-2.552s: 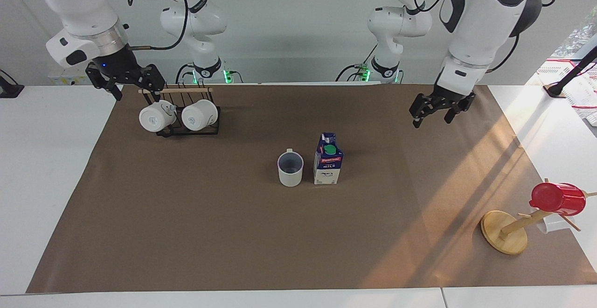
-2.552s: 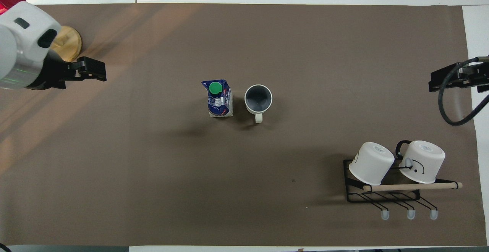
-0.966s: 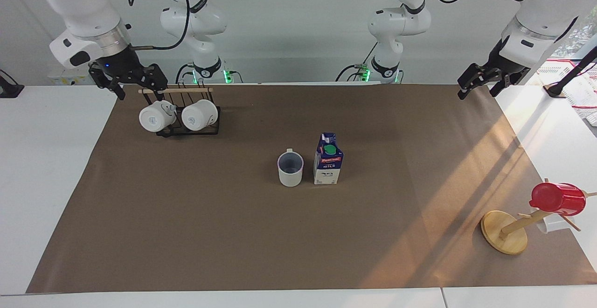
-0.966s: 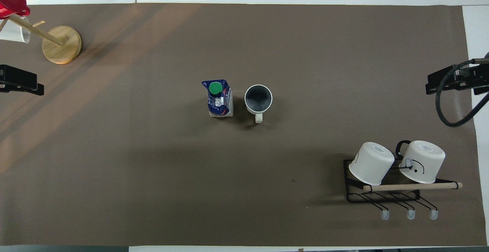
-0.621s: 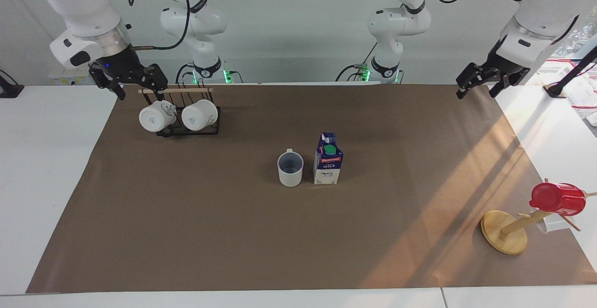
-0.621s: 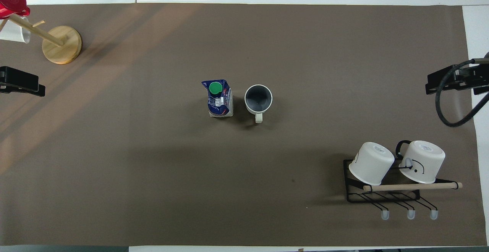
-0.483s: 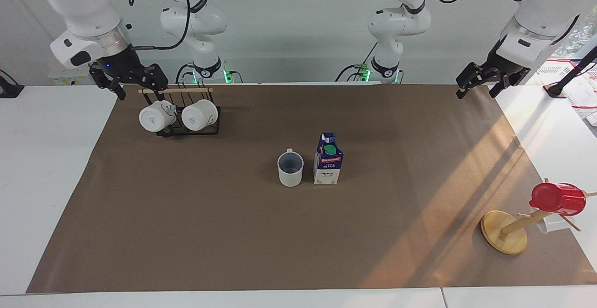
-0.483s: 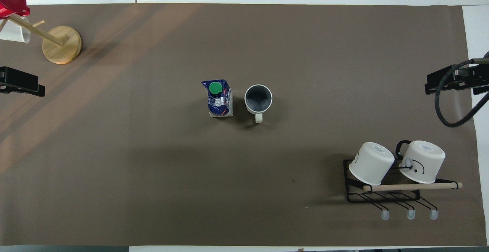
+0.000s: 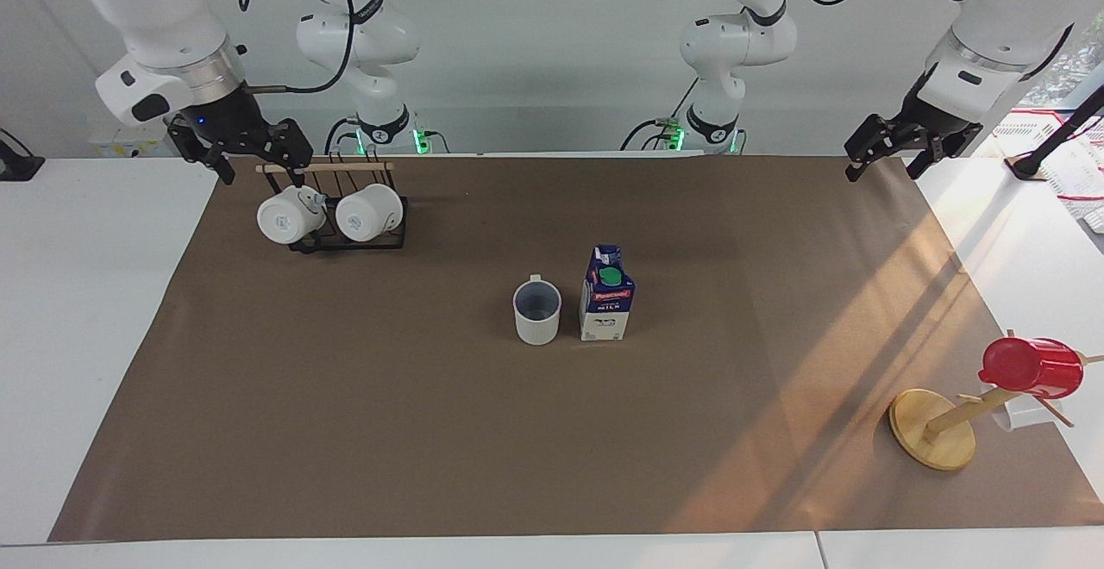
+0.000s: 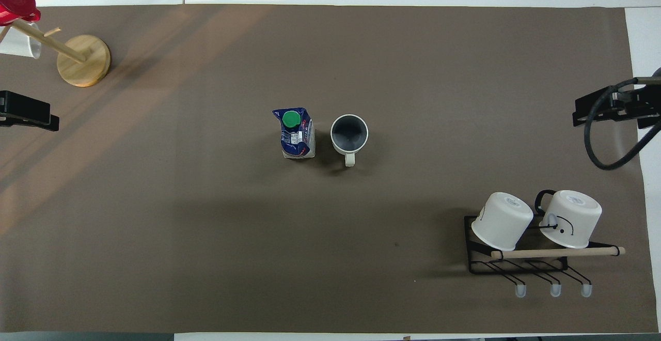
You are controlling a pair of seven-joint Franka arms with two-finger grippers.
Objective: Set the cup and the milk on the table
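- The right pincer (image 9: 256, 168), spread and empty, hangs beside the mug rack (image 9: 345, 240) at the right arm's end; dropping carelessly could knock its mugs loose.
- The cup (image 9: 537, 314) stands upright mid-bench (image 9: 345, 431), just beside the milk (image 9: 607, 295). Both look placed, but nudging either could topple the taller carton.
- The left pincer (image 9: 881, 172), spread and empty, waits over the bench's edge, well apart from both.

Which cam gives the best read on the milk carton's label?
Facing view: the milk stands upright beside the cup, its label toward the camera. Overhead shows mainly its green cap and gable top, the label foreshortened.
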